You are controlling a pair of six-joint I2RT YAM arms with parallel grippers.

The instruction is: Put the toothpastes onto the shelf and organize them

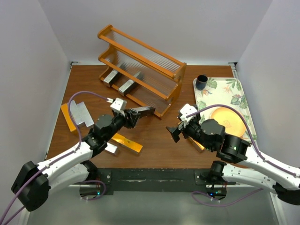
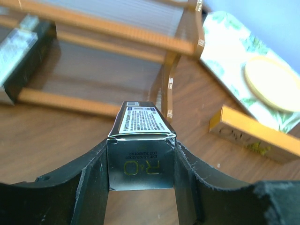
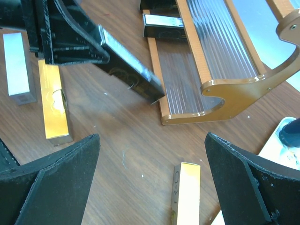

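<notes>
Over table (image 1: 157,140), left fingers (image 2: 89,187) tight on toothpaste (image 2: 140,161), right fingers (image 3: 56,187) wide

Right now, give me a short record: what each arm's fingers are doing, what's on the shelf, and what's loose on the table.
Left fingers: shut on a silver-grey rectangular carton, aimed at the shelf's right end, not yet on it
Right fingers: open, empty
Orange-brown wooden stepped shelf: two silver cartons on the lowest tier
Brown wooden table: three orange cartons, plus loose silver cartons at left
</notes>
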